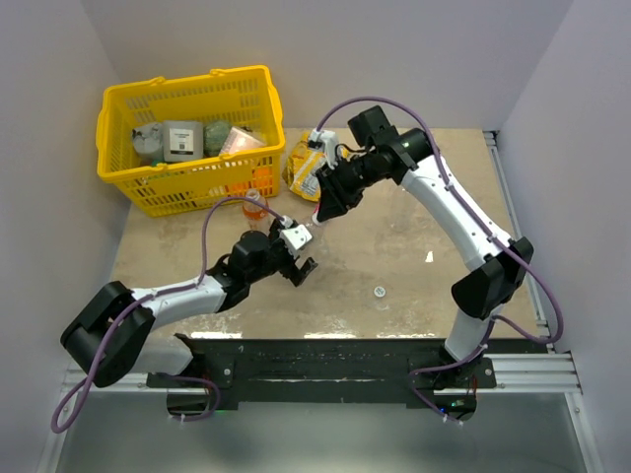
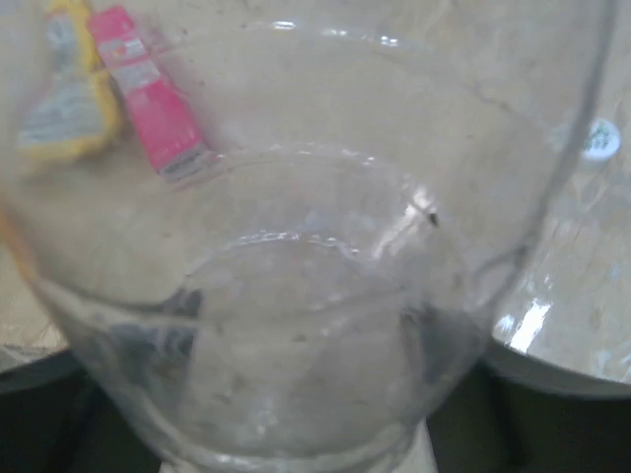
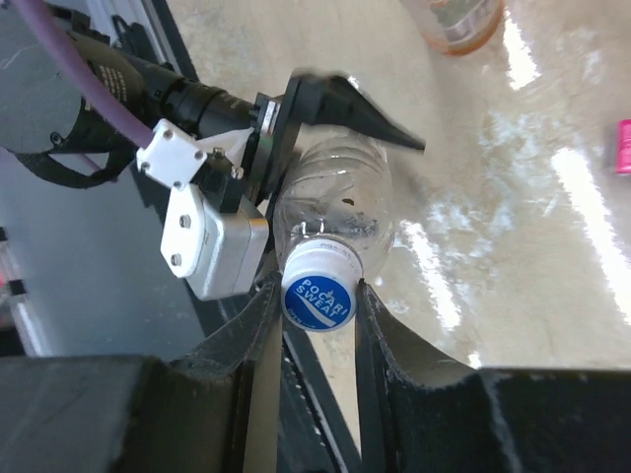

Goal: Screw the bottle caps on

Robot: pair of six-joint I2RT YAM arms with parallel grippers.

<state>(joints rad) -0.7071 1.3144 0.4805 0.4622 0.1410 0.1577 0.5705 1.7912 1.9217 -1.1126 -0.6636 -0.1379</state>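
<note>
- Clear plastic, colourless: the clear bottle (image 3: 345, 187) is held off the table (image 1: 414, 227) at mid-scene, steeply tilted with its neck towards the right arm.
- The left gripper (image 1: 298, 261) is opening around the bottle's body. One black finger (image 3: 345, 101) crosses the wall in the right wrist view, and the other is behind the bottle.
- The blue cap (image 3: 315, 294) sits on the neck, with the right gripper (image 1: 323, 209) clenched on its rim, one finger pressing each side.
- Step in hand, as judged: taking the capped bottle over from the left gripper to set it down. To do it well:
  - keep the right grip firm on the cap so the bottle does not swing;
  - bring the bottle upright before its base meets the table;
  - open the left gripper wide enough to clear the thin wall without dragging it.
- A loose cap (image 1: 379, 292) lies on the near-right part of the table, and the orange bottle (image 1: 254, 205) stands just in front of the yellow basket (image 1: 187, 84) at far left.
- Hard to make out:
  - the thread is covered by the cap, so how far it is seated cannot be told;
  - the left wrist view is filled by the bottle wall, which blurs a pink packet (image 2: 148, 99) and a yellow packet (image 2: 59, 103) beyond it;
  - a third bottle and a third cap cannot be picked out.
</note>
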